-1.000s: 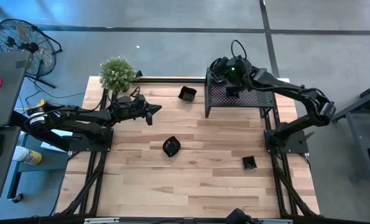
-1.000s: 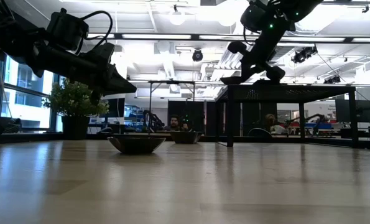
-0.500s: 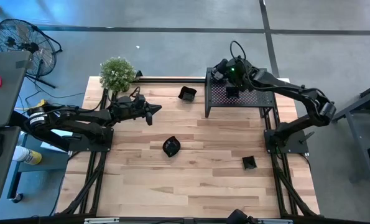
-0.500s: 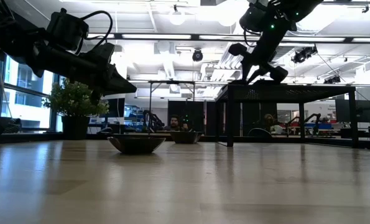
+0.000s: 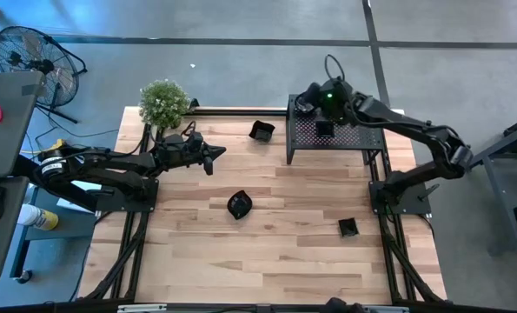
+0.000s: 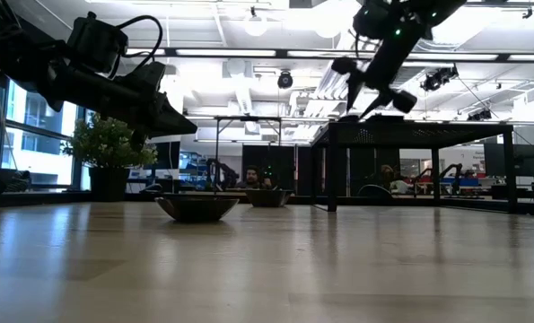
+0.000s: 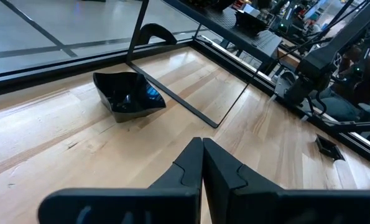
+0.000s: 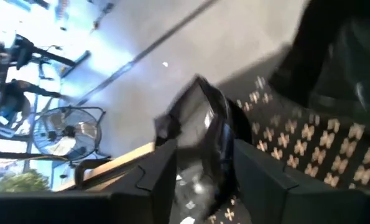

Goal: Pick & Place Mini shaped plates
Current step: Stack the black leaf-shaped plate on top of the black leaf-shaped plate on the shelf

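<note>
My right gripper [image 5: 307,97] is above the far left corner of the black perforated stand [image 5: 345,139], opening around a glossy black mini plate [image 8: 202,134]. A second mini plate [image 5: 325,129] lies on the stand's top. On the table lie a wavy-edged plate [image 5: 261,130] by the far edge, a round one [image 5: 239,204] in the middle and a square one [image 5: 348,228] at the right. My left gripper [image 5: 210,156] hangs shut and empty above the table's left part, short of the wavy-edged plate [image 7: 127,96]. My right gripper has let go of the mini plate between its two fingers [image 8: 157,177]. The plate's free part [image 8: 200,109] sticks out beyond the fingertips. In the low view the gripper [image 6: 372,82] slants down over the stand top and the plate rests on it.
A green bushy plant [image 5: 164,103] stands at the table's far left corner. The stand's thin legs and frame [image 7: 191,106] reach down to the table between the wavy-edged plate and the right side. Bare wood lies along the near half of the table [image 5: 267,261].
My right gripper has begun to open over the stand's top, letting go of the mini plate.
</note>
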{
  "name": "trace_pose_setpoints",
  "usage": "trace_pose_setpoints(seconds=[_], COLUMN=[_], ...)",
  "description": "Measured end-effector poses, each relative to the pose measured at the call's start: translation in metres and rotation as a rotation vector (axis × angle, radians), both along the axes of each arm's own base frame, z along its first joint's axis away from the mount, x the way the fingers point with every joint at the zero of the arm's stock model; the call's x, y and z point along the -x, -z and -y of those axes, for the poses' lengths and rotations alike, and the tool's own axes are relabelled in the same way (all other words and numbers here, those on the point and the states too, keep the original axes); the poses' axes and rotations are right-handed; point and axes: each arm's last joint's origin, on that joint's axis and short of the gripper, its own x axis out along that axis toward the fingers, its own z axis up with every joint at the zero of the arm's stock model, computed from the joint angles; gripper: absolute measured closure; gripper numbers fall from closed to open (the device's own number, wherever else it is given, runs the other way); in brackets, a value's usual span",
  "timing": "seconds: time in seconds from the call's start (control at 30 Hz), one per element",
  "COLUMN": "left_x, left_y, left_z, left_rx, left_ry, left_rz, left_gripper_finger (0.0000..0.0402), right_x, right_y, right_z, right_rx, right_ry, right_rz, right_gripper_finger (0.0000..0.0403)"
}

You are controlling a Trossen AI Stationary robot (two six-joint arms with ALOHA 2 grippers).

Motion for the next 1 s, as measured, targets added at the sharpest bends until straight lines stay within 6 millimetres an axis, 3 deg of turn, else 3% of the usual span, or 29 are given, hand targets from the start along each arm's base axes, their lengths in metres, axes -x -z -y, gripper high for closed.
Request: trace_pose_setpoints(seconds=[0.23,0.47,0.63,0.83,1.0], left_x=[0.000,-0.002,-0.018,-0.034,-0.042], left_y=[0.000,-0.001,-0.011,-0.020,-0.018], left_z=[0.000,0.001,0.009,0.036,0.057], left_rx=[0.000,-0.020,0.006,0.081,0.239], left_ry=[0.000,0.059,0.197,0.311,0.280], left_rz=[0.000,-0.018,-0.200,-0.394,-0.496], left_gripper_finger=[0.0401,0.0401,0.0401,0.0401,0.0382], right_x=[0.031,0.045,0.049,0.056,0.064], right_y=[-0.037,-0.058,-0.059,-0.048,-0.038], right_z=[-0.011,-0.043,-0.080,-0.120,-0.136], right_rx=[0.179,0.314,0.365,0.431,0.511], right_ry=[-0.176,-0.606,-0.847,-0.988,-0.971], right_rz=[-0.088,-0.163,-0.244,-0.204,-0.197], right_gripper_finger=[0.0249,0.0330,0.0397,0.0386,0.0400])
